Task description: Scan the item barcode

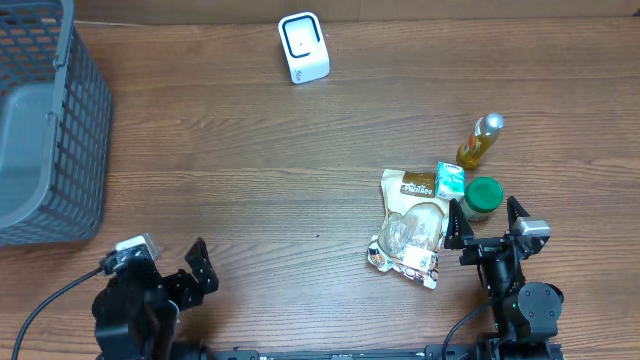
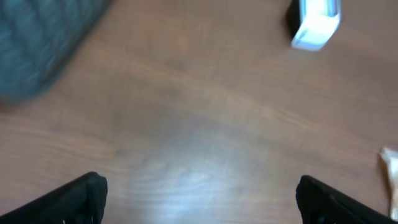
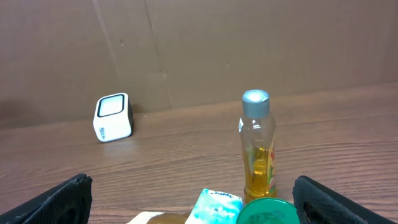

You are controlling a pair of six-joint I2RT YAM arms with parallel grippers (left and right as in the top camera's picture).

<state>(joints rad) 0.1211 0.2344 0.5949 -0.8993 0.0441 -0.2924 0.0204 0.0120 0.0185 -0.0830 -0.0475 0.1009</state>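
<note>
A white barcode scanner [image 1: 303, 47] stands at the far middle of the wooden table, also visible as the scanner [image 2: 316, 25] and the scanner [image 3: 113, 117]. Several items cluster at the right: a snack bag [image 1: 410, 228], a teal carton [image 1: 450, 180], a green-lidded jar [image 1: 483, 197] and a bottle of yellow liquid [image 1: 481, 140]. My right gripper [image 1: 487, 222] is open just in front of the jar, holding nothing; its wrist view shows the bottle [image 3: 258, 149], the carton [image 3: 214, 208] and the jar lid [image 3: 267, 211] ahead of the gripper [image 3: 199, 202]. My left gripper [image 1: 165, 258] is open over bare wood at the near left.
A grey mesh basket [image 1: 45, 120] fills the far left corner, blurred as the basket [image 2: 37, 43] in the left wrist view. A brown wall rises behind the scanner. The bag's edge [image 2: 390, 165] shows at the right of the left wrist view.
</note>
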